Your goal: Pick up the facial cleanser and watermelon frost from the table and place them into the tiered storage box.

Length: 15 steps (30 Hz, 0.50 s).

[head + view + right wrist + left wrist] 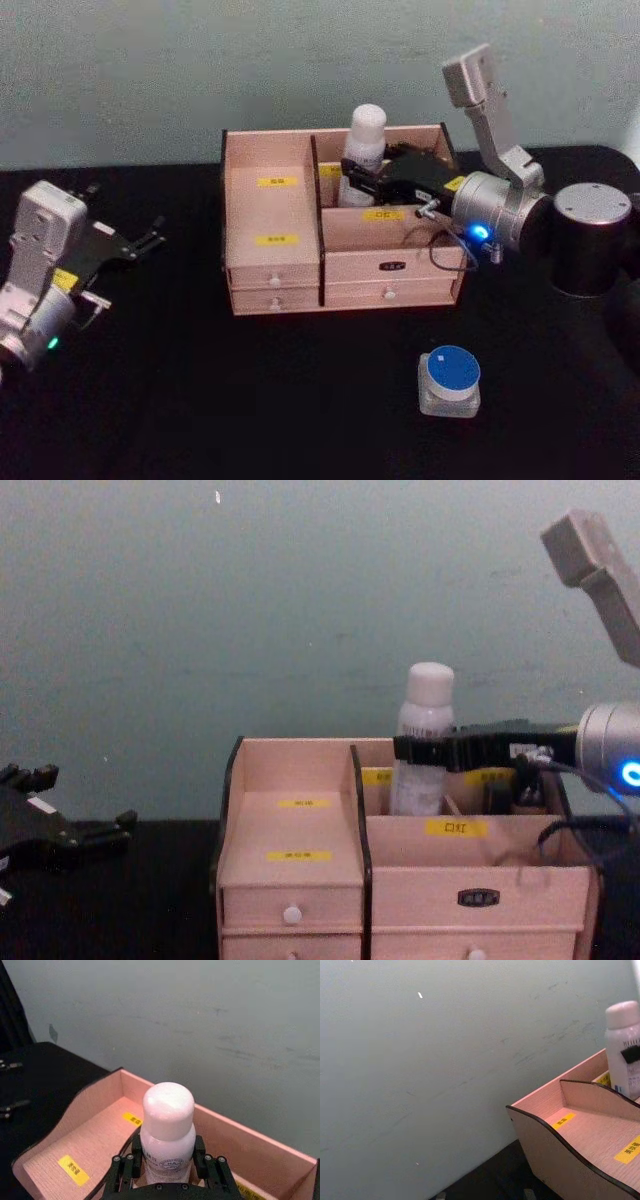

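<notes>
The wooden box [275, 210] stood at the 12 o'clock end of the black desk [250, 400], its drawers facing the robot. The white bottle [365, 135] was upright in the box's upper rear compartment on the right side, with its rounded cap rising above the back wall. The right gripper [352, 185] reached in from 3 o'clock and was closed around the bottle's body below the cap, one finger pressed to each side. In the right wrist view the black fingers [131, 1160] flanked the bottle [167, 1110] closely. From the chest, the gripper [420, 750] crossed the bottle [428, 695] just above the compartment's rim. I could not tell whether the bottle's base rested on the compartment floor.

The blue-lidded jar [450, 380] sat on the desk at about 5 o'clock from the box, well apart from it and untouched.

The left gripper [125, 215] hung over the desk at 9 o'clock, well clear of the box, its fingers spread apart and holding nothing.
</notes>
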Available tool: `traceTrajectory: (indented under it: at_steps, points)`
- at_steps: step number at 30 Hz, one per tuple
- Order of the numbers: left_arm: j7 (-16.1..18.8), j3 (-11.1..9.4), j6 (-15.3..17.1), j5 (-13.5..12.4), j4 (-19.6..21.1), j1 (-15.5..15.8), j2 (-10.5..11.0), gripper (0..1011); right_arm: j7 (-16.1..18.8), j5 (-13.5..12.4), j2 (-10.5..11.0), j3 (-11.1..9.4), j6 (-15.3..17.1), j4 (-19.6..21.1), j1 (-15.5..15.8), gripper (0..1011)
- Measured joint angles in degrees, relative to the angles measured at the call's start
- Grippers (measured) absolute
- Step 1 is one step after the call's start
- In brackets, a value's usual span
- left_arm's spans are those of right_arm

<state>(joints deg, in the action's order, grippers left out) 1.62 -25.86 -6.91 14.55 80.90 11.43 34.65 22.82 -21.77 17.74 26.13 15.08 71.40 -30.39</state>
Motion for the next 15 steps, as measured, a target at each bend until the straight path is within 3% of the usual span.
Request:
traceTrajectory:
  at_steps: [15]
  points:
    - [0.0, 0.0, 0.0, 0.0, 0.0, 0.0, 0.0, 1001, -0.4, 1.7, -1.0, 0.2, -1.1, -1.9, 0.2, 605]
